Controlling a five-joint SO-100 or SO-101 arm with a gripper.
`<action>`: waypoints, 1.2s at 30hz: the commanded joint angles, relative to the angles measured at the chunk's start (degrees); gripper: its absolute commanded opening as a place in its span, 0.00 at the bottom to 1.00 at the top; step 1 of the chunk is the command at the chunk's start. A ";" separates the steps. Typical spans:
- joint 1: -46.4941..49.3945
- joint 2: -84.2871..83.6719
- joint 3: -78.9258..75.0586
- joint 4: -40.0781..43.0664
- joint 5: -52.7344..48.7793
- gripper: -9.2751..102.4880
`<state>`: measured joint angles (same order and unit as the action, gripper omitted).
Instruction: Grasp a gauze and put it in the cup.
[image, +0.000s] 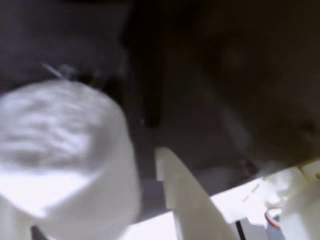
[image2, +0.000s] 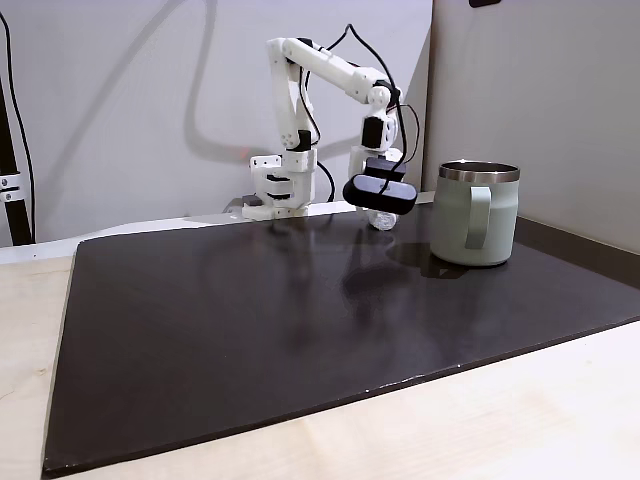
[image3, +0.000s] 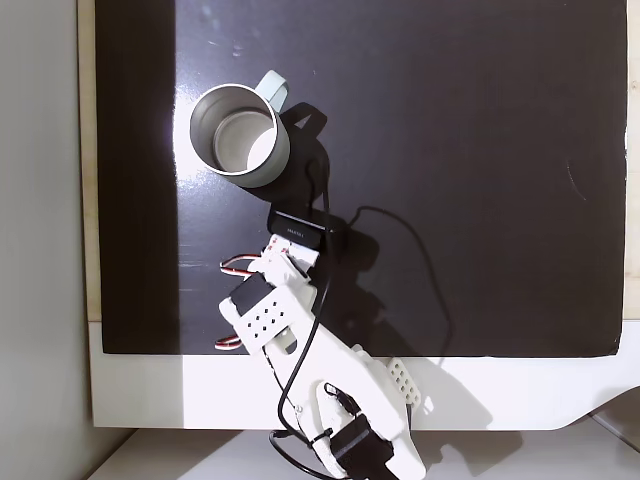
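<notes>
1. The dark mat (image2: 250, 330) fills most of the side fixed view
2. The cup (image2: 474, 213) stands right of centre there, mouth open upward
3. Our gripper (image2: 380, 215) is closing around the gauze (image: 65, 160), lower left in the wrist view; we should lift clear of the rim before releasing

Gauze (image: 65, 155): white, soft-textured cylindrical roll, blurred, occupied lower left of the wrist view, curved side facing the camera. In a fixed view, a small pale piece (image2: 383, 221) showed at centre right, just left of the cup; contact with the table could not be told.

Cup (image2: 474, 213): pale sage-green mug, steel rim, green handle toward the camera, upright at right of centre. Seen from above (image3: 240, 135), upper left, open and empty.
</notes>
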<state>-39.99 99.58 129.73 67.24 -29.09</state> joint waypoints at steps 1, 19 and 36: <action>-0.35 -0.26 0.53 -1.76 0.70 0.31; 2.64 0.70 -3.34 1.76 0.70 0.08; 4.39 13.71 -41.04 34.54 -0.18 0.08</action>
<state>-36.30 110.57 98.00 97.29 -28.83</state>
